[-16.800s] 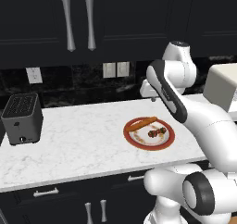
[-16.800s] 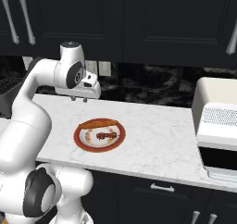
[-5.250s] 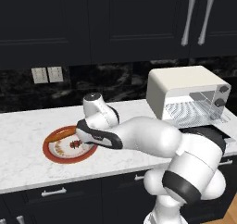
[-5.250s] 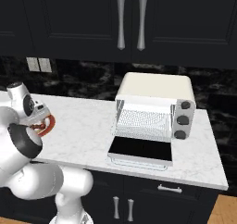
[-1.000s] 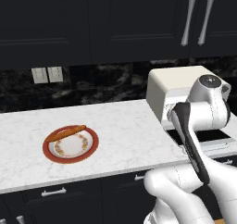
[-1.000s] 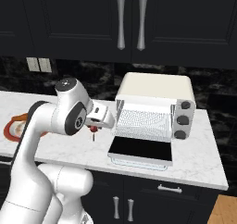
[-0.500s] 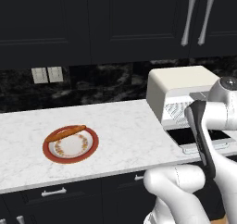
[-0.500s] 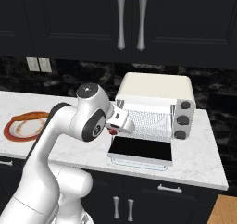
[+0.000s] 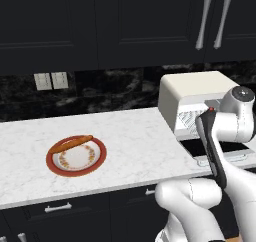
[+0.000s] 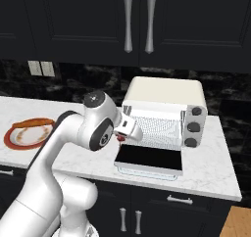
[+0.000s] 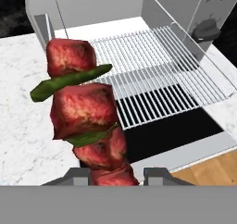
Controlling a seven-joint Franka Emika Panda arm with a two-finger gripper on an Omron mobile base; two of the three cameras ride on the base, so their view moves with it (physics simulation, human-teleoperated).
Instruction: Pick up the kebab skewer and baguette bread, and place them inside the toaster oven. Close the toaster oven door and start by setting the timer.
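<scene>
Two finger tips of the gripper (image 11: 115, 173) are clamped on the skewer (image 11: 85, 112), whose meat chunks rise straight out from between the jaws. Just beyond lies the lowered oven door (image 11: 185, 137), then the toaster oven (image 11: 152, 65) with its wire rack (image 11: 152, 72).

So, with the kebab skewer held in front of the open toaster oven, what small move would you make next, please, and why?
Probably ease the gripper forward toward the wire rack. It is shut on the kebab skewer, the toaster oven door lies open, and the rack looks bare, while the skewer appears short of the toaster oven opening.
</scene>
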